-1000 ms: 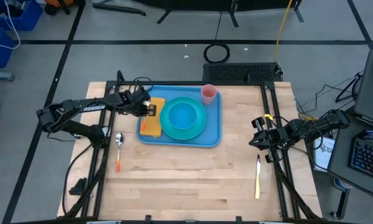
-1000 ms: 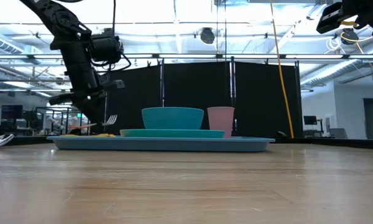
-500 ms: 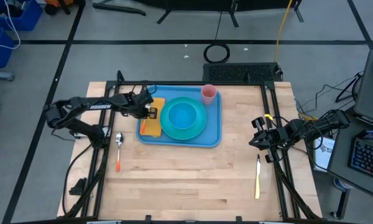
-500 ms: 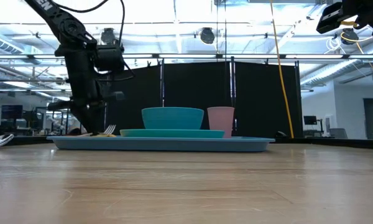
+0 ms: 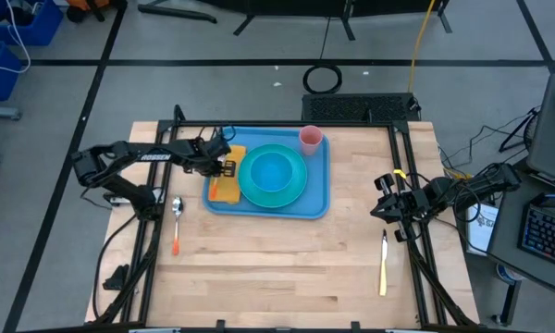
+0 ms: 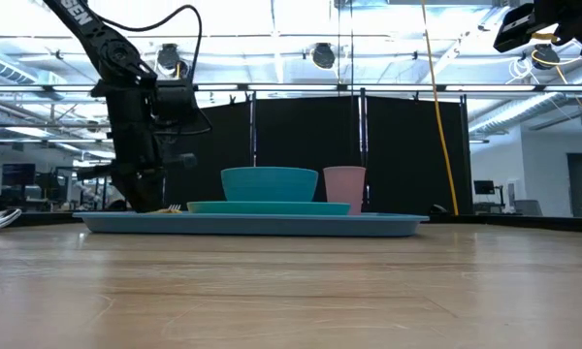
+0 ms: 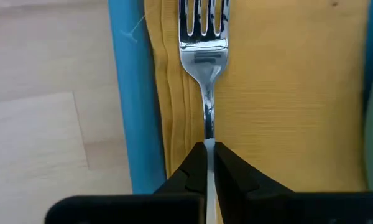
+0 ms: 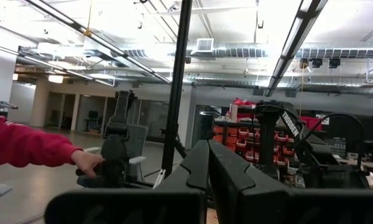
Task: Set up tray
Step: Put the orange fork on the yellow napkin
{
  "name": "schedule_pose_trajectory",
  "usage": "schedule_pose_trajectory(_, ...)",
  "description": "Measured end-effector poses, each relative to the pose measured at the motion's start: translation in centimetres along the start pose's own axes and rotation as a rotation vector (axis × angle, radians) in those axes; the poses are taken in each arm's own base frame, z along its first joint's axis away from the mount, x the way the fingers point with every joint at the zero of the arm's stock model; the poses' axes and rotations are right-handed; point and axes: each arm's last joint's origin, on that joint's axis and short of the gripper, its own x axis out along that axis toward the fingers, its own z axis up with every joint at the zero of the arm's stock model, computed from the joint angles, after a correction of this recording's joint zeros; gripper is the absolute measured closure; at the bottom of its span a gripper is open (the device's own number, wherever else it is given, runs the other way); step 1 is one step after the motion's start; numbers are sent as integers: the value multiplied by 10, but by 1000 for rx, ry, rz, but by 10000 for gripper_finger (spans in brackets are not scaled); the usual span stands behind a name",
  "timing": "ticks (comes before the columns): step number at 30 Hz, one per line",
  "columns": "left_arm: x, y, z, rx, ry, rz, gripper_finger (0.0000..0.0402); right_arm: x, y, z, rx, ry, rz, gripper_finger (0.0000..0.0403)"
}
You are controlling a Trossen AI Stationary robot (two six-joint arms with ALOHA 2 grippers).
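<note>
The light-blue tray lies on the table's far half. On it are a teal plate with a bowl, a pink cup and an orange-yellow napkin along its left side. My left gripper is over the napkin, shut on a silver fork whose tines point ahead over the napkin. My right gripper is shut on nothing. It is raised at the table's right edge and points up into the room. My left gripper pinches the fork's handle between its two fingers, which slant steeply down from above and stand nearly upright to the fork. The tines hang low, just over the napkin. Whether they touch the napkin I cannot tell.
A spoon with an orange handle lies on the wood left of the tray. A yellow-handled knife lies near the right edge. Black frame rails run along both sides of the table. In the room behind, a person's red sleeve and hand show.
My left gripper has gone down toward the napkin with the fork, still shut on it. The tines, which hung higher, are now just above the napkin. The right arm has kept still.
</note>
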Motion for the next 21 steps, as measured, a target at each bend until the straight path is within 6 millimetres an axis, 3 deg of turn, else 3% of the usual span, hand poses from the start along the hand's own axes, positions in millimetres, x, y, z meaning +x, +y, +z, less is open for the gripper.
schedule_pose_trajectory(4, 3, 0, 0, 3, 11, 7, 376, 0, 0, 0, 0, 0, 0, 399)
schedule_pose_trajectory(12, 3, 0, 0, 7, 11, 6, 392, 0, 0, 0, 0, 0, 0, 399)
schedule_pose_trajectory(21, 3, -2, -1, 1, 15, -7, 359, 0, 0, 0, 0, 0, 0, 399)
